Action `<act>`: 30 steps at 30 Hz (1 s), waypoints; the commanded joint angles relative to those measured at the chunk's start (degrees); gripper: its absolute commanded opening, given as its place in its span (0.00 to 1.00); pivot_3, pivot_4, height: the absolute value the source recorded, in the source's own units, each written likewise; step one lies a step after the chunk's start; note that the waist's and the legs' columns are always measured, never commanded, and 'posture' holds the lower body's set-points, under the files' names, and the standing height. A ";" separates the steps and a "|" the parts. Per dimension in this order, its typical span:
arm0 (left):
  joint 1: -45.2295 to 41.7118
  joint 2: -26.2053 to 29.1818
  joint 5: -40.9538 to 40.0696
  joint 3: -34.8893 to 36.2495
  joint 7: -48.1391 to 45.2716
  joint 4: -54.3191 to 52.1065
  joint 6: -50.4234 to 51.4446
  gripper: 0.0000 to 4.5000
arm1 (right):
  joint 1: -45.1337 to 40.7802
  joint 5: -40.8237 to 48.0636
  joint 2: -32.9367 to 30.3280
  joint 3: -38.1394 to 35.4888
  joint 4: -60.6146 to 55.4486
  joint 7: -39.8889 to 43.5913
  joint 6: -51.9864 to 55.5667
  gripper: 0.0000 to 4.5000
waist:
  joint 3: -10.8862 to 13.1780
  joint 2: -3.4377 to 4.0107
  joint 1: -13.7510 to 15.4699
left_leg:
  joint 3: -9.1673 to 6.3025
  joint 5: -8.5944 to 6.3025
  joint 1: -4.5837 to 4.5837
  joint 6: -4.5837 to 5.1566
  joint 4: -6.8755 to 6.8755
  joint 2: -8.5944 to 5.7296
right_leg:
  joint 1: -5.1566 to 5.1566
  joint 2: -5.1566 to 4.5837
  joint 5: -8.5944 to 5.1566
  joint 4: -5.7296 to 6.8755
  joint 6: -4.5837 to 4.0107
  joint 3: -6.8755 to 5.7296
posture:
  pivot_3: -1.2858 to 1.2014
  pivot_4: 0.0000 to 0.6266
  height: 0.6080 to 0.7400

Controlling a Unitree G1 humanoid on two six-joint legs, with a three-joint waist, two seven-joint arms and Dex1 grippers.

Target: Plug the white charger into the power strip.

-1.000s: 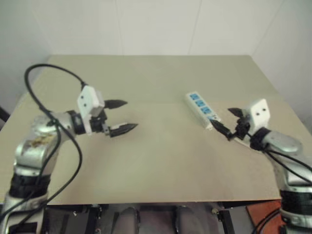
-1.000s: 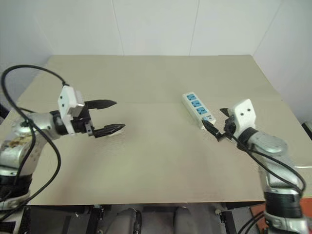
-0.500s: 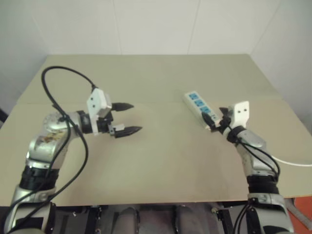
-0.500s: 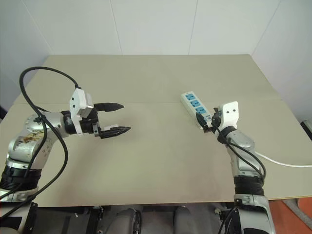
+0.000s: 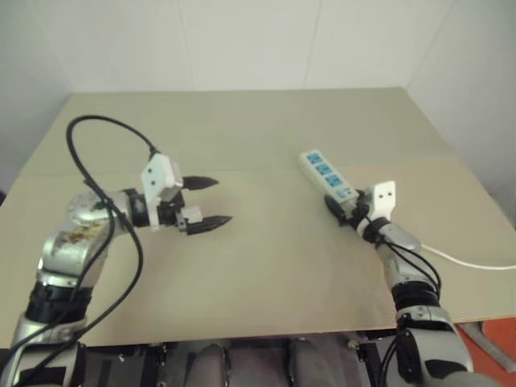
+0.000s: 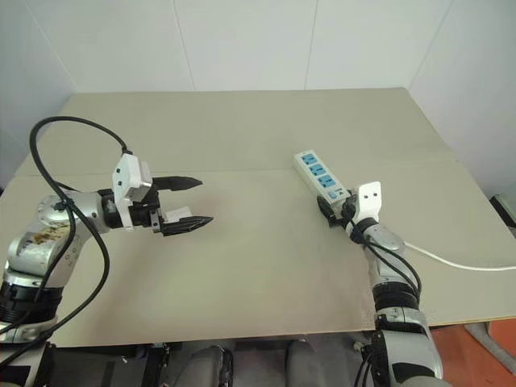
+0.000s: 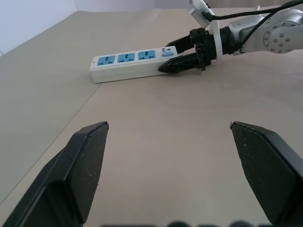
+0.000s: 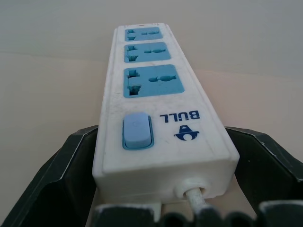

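At the right of the frame, the power strip [image 6: 322, 178] lies on the tabletop [image 6: 266, 266], its switch end between the spread fingers of the right pincer [image 6: 330, 211]. Left of centre, the left pincer [image 6: 190, 201] hovers wide open, holding nothing.

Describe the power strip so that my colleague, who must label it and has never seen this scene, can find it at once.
Look at the beige table, on the robot's right-hand half. There lies a long white plastic power strip, its switch end between the black fingers of the right end effector. Three blue socket faces in a row, a pale blue switch and a thin white cord set it apart.
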 commanded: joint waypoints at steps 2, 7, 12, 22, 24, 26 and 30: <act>0.13 0.98 -0.96 1.93 0.10 -2.36 0.12 1.00 | -2.00 0.49 1.00 -0.72 3.11 0.63 -3.50 1.00 | 0.00 0.00 -0.07 | 0.00 0.00 0.01 0.00 0.00 0.00 | 0.00 0.00 0.00 0.01 0.00 0.00 | 0.52 0.24 1.00; 0.39 1.29 -1.03 2.12 0.12 -2.84 0.47 1.00 | -3.44 0.89 1.56 -0.64 6.14 2.22 -3.56 1.00 | 0.00 0.00 -0.51 | 0.00 0.00 0.02 0.00 0.00 0.01 | 0.00 0.00 0.00 0.01 0.00 0.02 | 0.52 0.24 1.00; 0.87 1.65 -1.08 2.68 0.23 -3.41 0.89 1.00 | -3.25 0.66 1.19 -0.33 7.59 4.11 -3.33 0.76 | -0.01 0.00 -0.94 | -0.02 0.00 0.03 0.00 -0.01 0.01 | 0.02 0.00 0.01 0.03 0.00 0.01 | 0.52 0.24 1.00; 1.33 2.14 -1.03 3.28 -0.02 -3.02 0.63 1.00 | -0.40 0.64 -0.36 2.49 0.30 11.18 -1.89 0.76 | 0.00 0.01 -0.95 | -0.04 0.00 0.02 0.00 -0.04 0.01 | 0.02 0.00 0.01 0.04 0.00 0.00 | 0.52 0.24 1.00; 1.20 2.62 -0.98 3.73 -0.53 -2.19 0.31 1.00 | 1.13 2.91 -0.98 3.52 -6.24 15.75 0.75 0.76 | 0.00 0.01 -1.07 | -0.05 0.00 0.00 0.00 -0.06 0.02 | 0.01 0.00 0.01 0.06 0.00 0.00 | 0.52 0.24 1.00; 0.97 3.60 -0.56 4.15 -1.15 -1.20 -0.06 1.00 | 3.09 5.83 -1.97 4.96 -14.15 21.00 4.69 0.76 | 0.00 0.02 -1.23 | -0.11 0.00 -0.02 0.00 -0.07 0.03 | -0.04 0.00 0.01 0.14 0.01 0.02 | 0.52 0.24 1.00; 0.22 5.85 -0.49 5.31 -2.90 1.22 -0.78 1.00 | 5.71 10.63 -4.74 7.77 -26.75 28.98 13.50 0.76 | 0.06 0.10 -1.13 | -0.21 0.00 -0.04 0.00 -0.08 0.04 | -0.10 0.01 0.01 0.25 0.01 0.02 | 0.52 0.24 1.00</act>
